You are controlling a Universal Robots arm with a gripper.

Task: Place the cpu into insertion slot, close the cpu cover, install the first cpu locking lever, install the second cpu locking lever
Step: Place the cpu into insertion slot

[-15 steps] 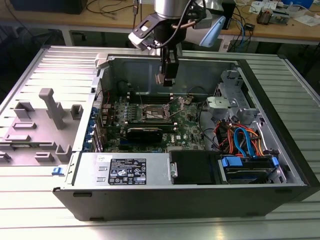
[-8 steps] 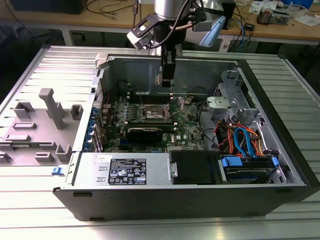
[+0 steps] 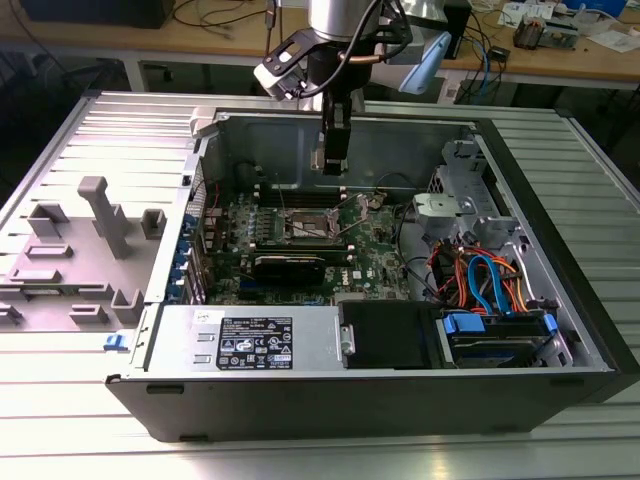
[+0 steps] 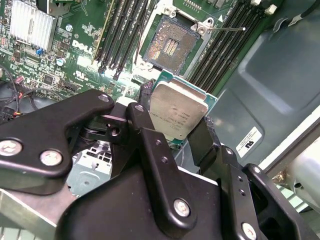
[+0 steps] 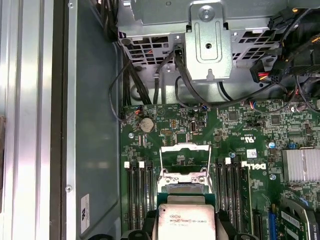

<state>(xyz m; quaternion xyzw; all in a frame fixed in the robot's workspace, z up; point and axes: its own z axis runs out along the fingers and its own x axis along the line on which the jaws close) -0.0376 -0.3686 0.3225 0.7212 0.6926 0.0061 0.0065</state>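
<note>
gripper [image 4: 176,113] clamped on cpu [image 4: 179,104], bare insertion slot [image 4: 170,46] in second wrist view, cpu cover [image 5: 185,146] apparently raised in first wrist view, cpu there cut off

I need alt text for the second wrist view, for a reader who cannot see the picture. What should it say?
A black gripper holds the cpu by its edges, silver top showing, over a green circuit board. Beyond it the insertion slot lies open and empty, with long black memory slots on both sides.
</note>
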